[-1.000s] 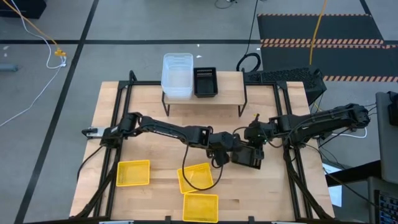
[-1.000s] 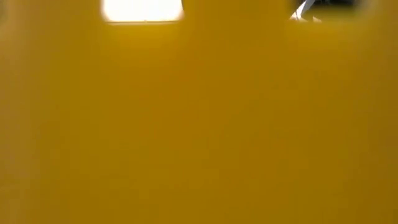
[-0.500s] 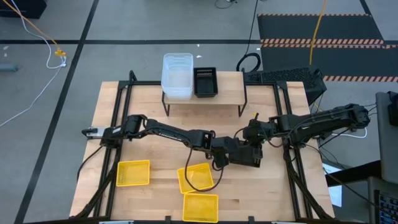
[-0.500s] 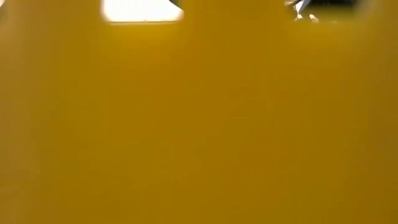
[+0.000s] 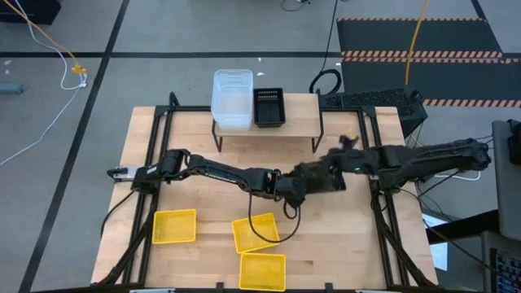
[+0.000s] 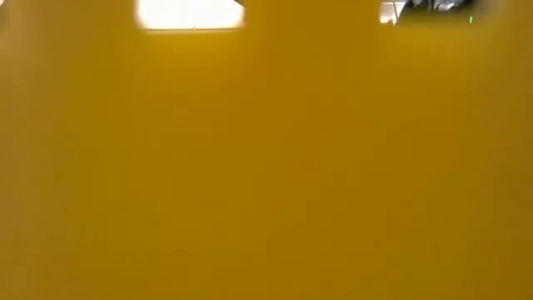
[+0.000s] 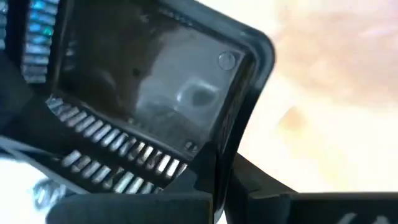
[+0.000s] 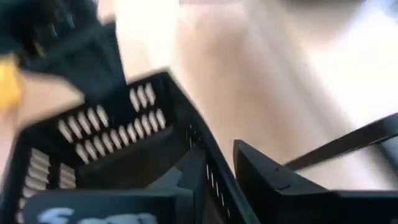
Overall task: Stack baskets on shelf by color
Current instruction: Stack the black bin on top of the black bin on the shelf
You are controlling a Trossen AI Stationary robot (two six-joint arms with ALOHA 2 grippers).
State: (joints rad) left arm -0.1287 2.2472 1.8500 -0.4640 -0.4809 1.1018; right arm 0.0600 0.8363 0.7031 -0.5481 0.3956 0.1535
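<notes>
A black basket (image 5: pixel 324 182) is at mid-table between my two grippers, tilted. My left gripper (image 5: pixel 298 186) comes from the table's left and is shut on one wall of it. My right gripper (image 5: pixel 330 172) comes from the right. It is open, with one finger on each side of another wall (image 8: pixel 208 165). Three yellow baskets (image 5: pixel 175 226) (image 5: pixel 255 232) (image 5: pixel 262 271) lie on the near part of the table. The shelf (image 5: pixel 297 122) at the far edge carries stacked clear baskets (image 5: pixel 232 99) and a black basket (image 5: pixel 269 107). My left gripper pinches the black basket's wall at its rim (image 7: pixel 219 155), one finger on each side of the wall. The fingers come slanting down from the table's left. The basket sits tilted in the hold. My right gripper stands astride the adjoining wall; whether its fingers touch it I cannot tell.
A yellow basket wall (image 6: pixel 266 167) stands right before the low camera and fills that view. The shelf's right third (image 5: pixel 301 114) is bare wood. Black frame rails (image 5: pixel 163 138) run along the table's left and right sides.
My left gripper has gone toward the table's far edge and shut on the black basket. The right arm has swung toward the far edge, and the black basket has shifted that way with both grippers, tipping as it went.
</notes>
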